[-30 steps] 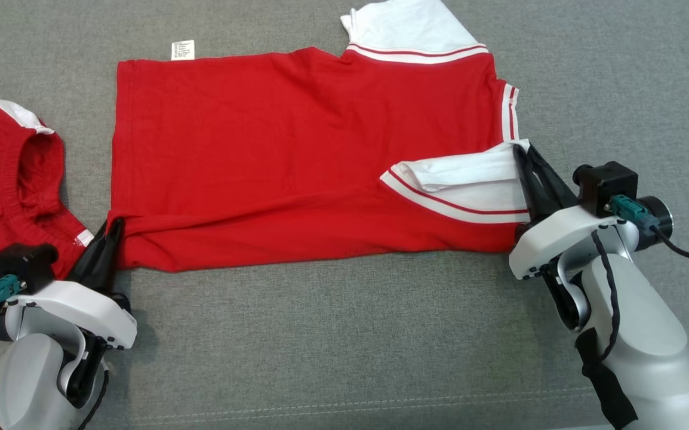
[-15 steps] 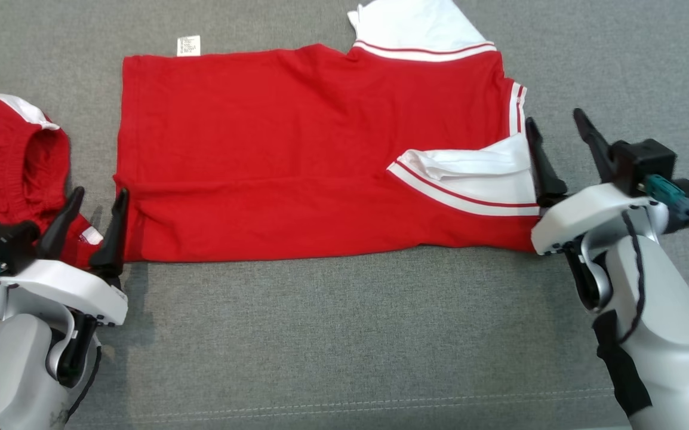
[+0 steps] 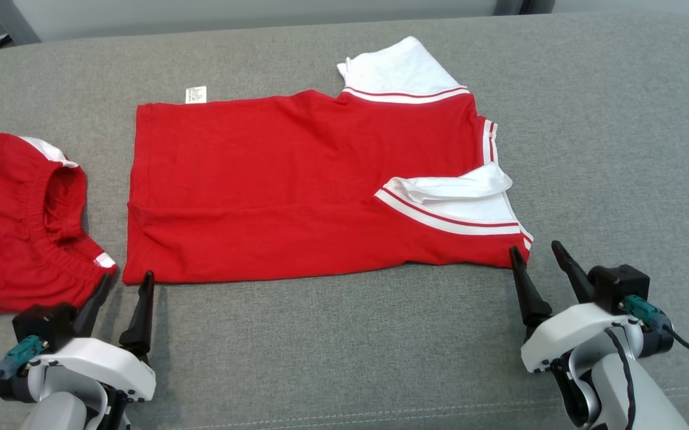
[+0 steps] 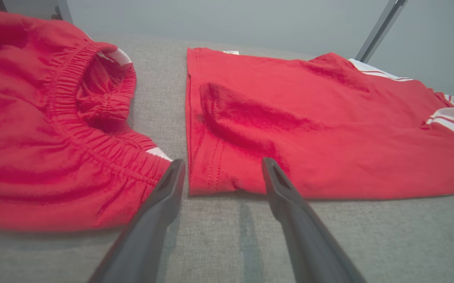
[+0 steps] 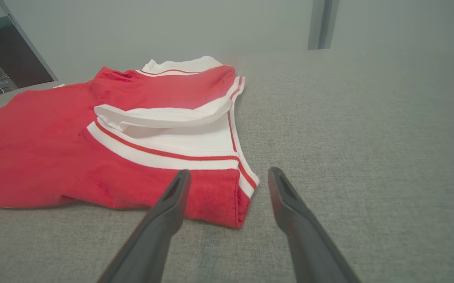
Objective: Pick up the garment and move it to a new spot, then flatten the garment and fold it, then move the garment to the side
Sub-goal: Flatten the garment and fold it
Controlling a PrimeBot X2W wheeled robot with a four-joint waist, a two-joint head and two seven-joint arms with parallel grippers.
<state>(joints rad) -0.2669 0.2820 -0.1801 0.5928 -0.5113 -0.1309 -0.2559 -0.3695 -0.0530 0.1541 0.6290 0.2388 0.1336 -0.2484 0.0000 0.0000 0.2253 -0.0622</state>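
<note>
The garment (image 3: 273, 179) is a red shirt with white, red-striped sleeves, lying folded and flat on the grey padded surface (image 3: 344, 346). One white sleeve (image 3: 458, 203) is folded over its right end. My left gripper (image 3: 128, 276) stands open just off the shirt's near left corner, empty. In the left wrist view the left gripper (image 4: 224, 162) frames that corner of the garment (image 4: 329, 129). My right gripper (image 3: 534, 247) is open and empty beside the near right corner. In the right wrist view the right gripper (image 5: 229, 171) sits just short of the garment (image 5: 34, 157).
A pair of red shorts (image 3: 16, 239) with an elastic waistband lies bunched at the left, close to my left gripper, and shows in the left wrist view too (image 4: 34, 137). The surface's far edge (image 3: 261, 27) runs along the top. A white label (image 3: 196, 94) sticks out at the shirt's far edge.
Both grippers opened, let go of the shirt's near corners and drew back toward me. The shirt lies flat. The head camera has shifted, so the whole picture sits lower.
</note>
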